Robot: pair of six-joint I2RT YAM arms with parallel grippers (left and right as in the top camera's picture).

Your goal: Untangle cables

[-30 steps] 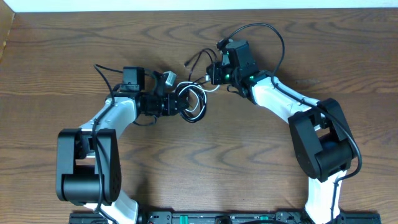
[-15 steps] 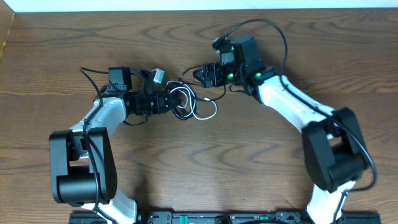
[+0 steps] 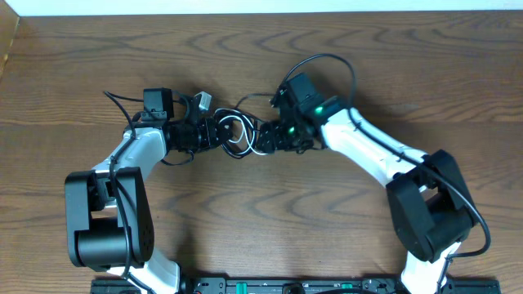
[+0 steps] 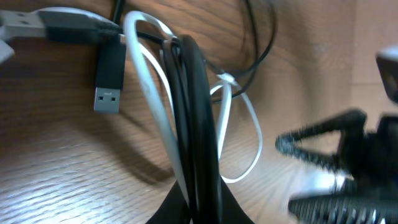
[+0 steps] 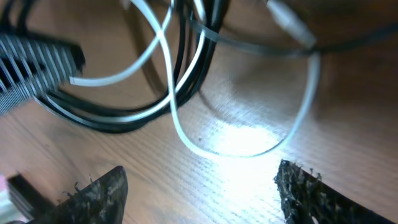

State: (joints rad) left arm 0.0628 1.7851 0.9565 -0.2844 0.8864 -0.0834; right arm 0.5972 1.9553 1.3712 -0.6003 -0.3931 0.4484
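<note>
The white cable (image 4: 146, 93) and the black cable (image 4: 198, 124) run together as a bundle through my left gripper (image 4: 199, 208), which is shut on them. A black USB plug (image 4: 109, 78) lies beside the bundle on the wood. In the overhead view the tangle (image 3: 243, 137) sits between my left gripper (image 3: 216, 135) and my right gripper (image 3: 265, 139). My right gripper (image 5: 199, 196) is open just above the table, with nothing between its fingers. A white loop (image 5: 249, 149) and black strands (image 5: 124, 119) lie just ahead of it.
A grey plug (image 3: 203, 100) lies just behind the left gripper. A thin black strand (image 3: 249, 102) trails toward the right arm. The right arm's own thick black wire (image 3: 327, 61) arcs above its wrist. Bare wooden table (image 3: 261, 229) surrounds the tangle.
My right gripper has opened, letting go of the cable, and moved toward my base to the tangle. My left gripper pulled the bundle left, then held still.
</note>
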